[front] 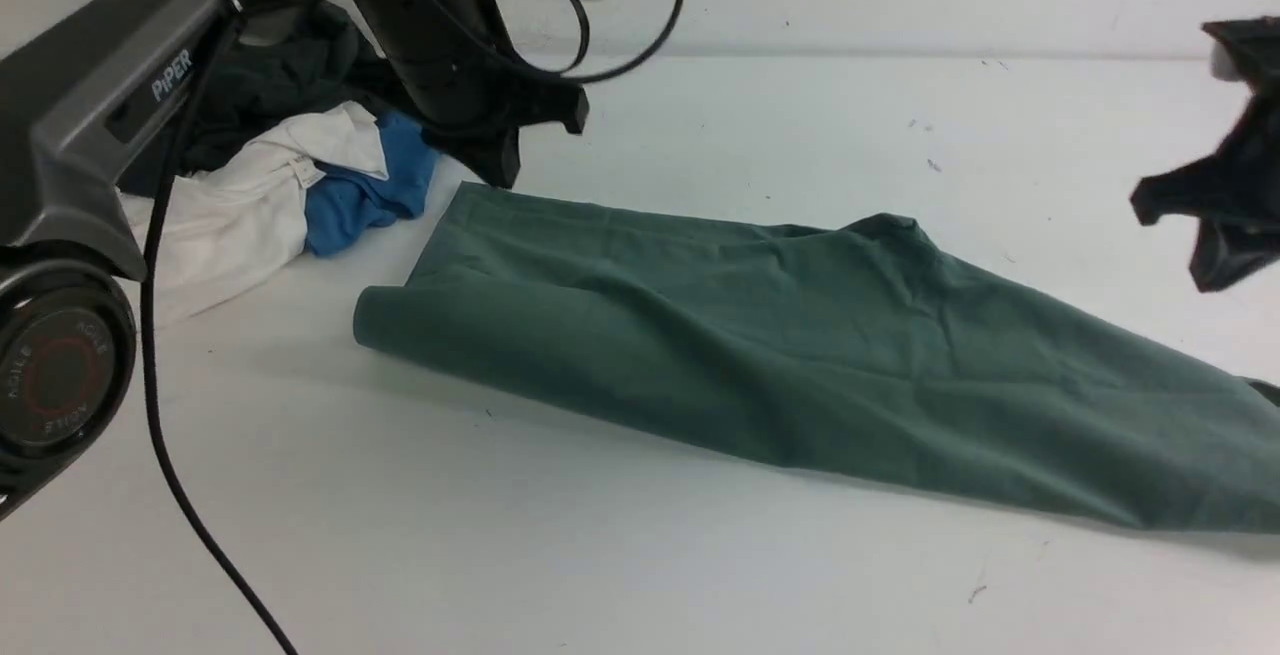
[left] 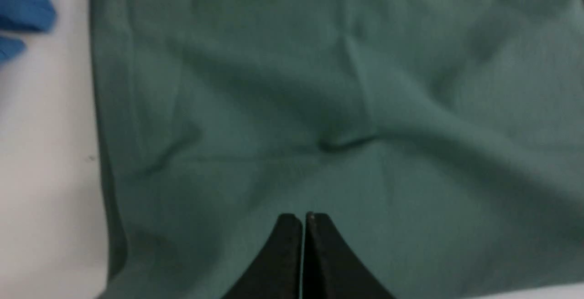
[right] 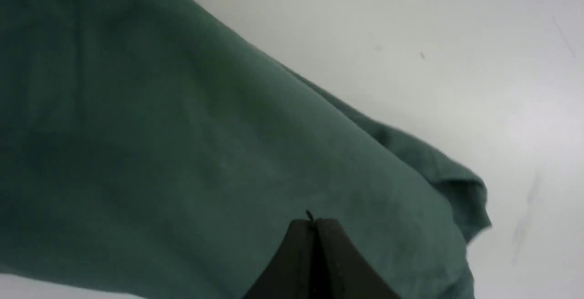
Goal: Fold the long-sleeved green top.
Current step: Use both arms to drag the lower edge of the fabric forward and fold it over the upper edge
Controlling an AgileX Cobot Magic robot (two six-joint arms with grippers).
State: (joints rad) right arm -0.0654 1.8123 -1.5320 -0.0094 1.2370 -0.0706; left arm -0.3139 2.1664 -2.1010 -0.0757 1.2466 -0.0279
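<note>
The green top [front: 760, 335] lies creased across the counter [front: 620, 555], one sleeve-like end doubled under itself (sleeves hard to tell apart). Uneven layers could fold crookedly; a shallow pinch could slip. Left end effector [left: 303, 217] and right end effector [right: 315, 221]: closed, empty, above the cloth.

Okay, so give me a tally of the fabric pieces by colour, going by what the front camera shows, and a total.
Green: 1, the long top
White: 1, the cloth
Blue: 1, the cloth
Dark: 1, the cloth, counted as one, though the arm partly hides it
Total: 4
</note>
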